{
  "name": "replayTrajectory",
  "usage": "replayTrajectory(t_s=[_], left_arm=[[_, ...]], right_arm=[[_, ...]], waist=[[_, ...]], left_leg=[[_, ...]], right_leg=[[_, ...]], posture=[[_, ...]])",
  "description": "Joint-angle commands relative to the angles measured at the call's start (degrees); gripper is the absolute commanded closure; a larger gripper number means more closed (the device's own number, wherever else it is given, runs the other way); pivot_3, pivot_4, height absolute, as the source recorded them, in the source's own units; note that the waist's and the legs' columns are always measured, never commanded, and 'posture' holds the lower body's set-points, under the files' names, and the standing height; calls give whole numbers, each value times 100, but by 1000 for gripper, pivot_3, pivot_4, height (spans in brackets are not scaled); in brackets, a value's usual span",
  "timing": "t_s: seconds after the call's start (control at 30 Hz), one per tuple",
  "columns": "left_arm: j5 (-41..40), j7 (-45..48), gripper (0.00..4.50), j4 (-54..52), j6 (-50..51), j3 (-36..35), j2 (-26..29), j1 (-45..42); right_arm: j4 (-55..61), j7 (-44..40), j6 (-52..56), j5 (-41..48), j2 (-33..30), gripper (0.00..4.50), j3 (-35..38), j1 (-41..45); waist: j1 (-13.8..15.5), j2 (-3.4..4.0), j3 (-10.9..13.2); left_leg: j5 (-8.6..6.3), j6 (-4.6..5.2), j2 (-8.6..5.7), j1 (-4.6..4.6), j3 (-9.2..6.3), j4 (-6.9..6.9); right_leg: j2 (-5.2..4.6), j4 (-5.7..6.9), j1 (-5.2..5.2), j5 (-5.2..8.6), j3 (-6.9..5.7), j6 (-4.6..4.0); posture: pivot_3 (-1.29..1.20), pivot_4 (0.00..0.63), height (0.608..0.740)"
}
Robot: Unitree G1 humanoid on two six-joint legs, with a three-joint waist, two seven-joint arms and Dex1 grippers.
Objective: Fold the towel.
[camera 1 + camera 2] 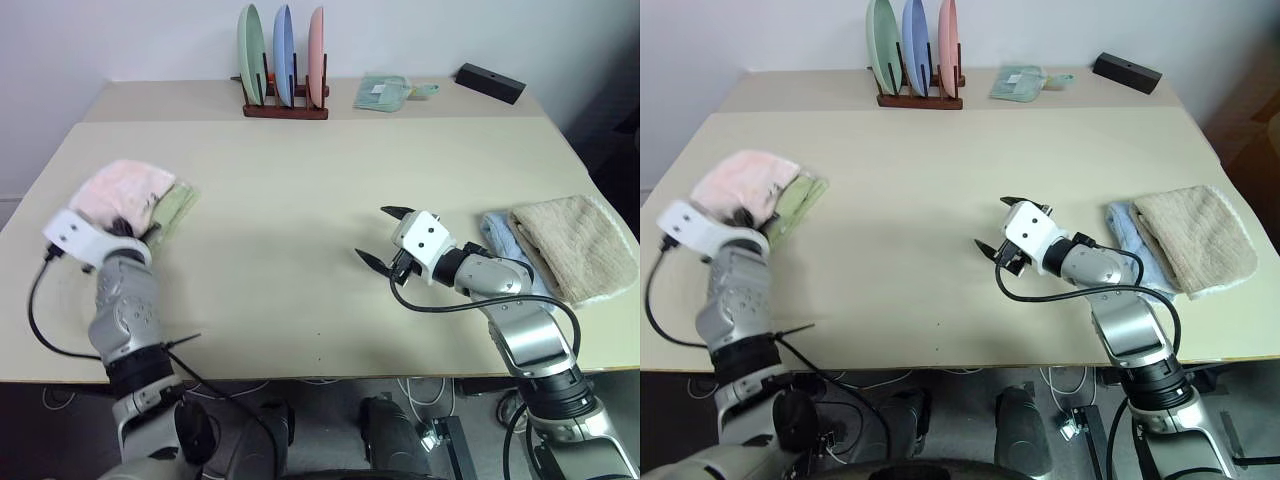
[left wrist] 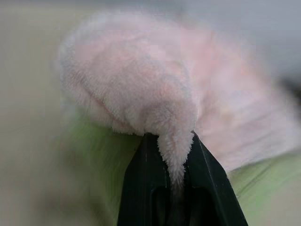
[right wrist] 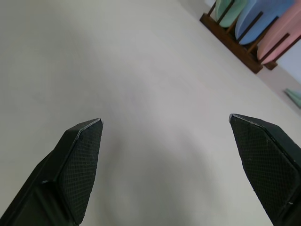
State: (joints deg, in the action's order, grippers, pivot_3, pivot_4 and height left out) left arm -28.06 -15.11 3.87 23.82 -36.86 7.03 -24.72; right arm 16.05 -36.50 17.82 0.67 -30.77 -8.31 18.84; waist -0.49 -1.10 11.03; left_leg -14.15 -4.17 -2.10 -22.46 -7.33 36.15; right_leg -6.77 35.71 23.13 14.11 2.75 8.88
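Towel (image 1: 122,188), pale pink, sits bunched in a soft mound at the far-left side of the table (image 1: 300,220), right ahead of the left tool (image 2: 176,176), lying on top of a light green towel (image 1: 176,208). Left tool is clenched on a small tuft of the pink pile, 2 black fingers (image 2: 141,188) pinching it from both sides. Right tool (image 1: 392,238) is released, jaws spread wide, hovering over bare table well apart from the towel; beige towel (image 1: 570,243) lies beyond it on its outer side, on a blue cloth (image 1: 497,235). Looks like the placing step: folded bundle going onto the stack. To do it well: lower till the mound rests fully on the green one, then let go of the tuft cleanly so the pile doesn't drag or unroll; pull straight back along the fingers. Risk: terry snags and the fold tips off the green towel's edge.
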Motion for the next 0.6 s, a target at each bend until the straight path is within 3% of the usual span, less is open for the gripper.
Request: replayTrajectory(t_s=[0.03,0.2,0.4,0.6], left_arm=[[-320,-188,3012,-397,147,-129,30,-17],[-488,-236,394,-792,361,-160,200,218],[-186,104,394,-1518,258,-64,1037,726],[122,1876,394,-2140,159,1601,1916,680]], right_arm=[[54,-47,-179,30,-8,111,55,81],[71,-120,-209,61,-67,111,106,14],[93,-226,-179,117,-183,111,207,-82],[-74,-167,-106,256,-129,111,365,-34]], waist=[[-11,-1,-1],[-41,-1,-1],[-46,-2,0],[57,-5,0]], left_leg=[[0,0,0,0,0,0],[0,0,0,2,0,-2],[0,-1,2,2,1,-4],[0,-1,-2,1,1,-2]], right_leg=[[0,0,-1,0,0,0],[0,0,-1,0,0,0],[1,3,5,0,1,-1],[0,-9,-10,-1,1,-4]], posture=[[0,150,740],[0,150,740],[0,150,740],[0,150,740]])
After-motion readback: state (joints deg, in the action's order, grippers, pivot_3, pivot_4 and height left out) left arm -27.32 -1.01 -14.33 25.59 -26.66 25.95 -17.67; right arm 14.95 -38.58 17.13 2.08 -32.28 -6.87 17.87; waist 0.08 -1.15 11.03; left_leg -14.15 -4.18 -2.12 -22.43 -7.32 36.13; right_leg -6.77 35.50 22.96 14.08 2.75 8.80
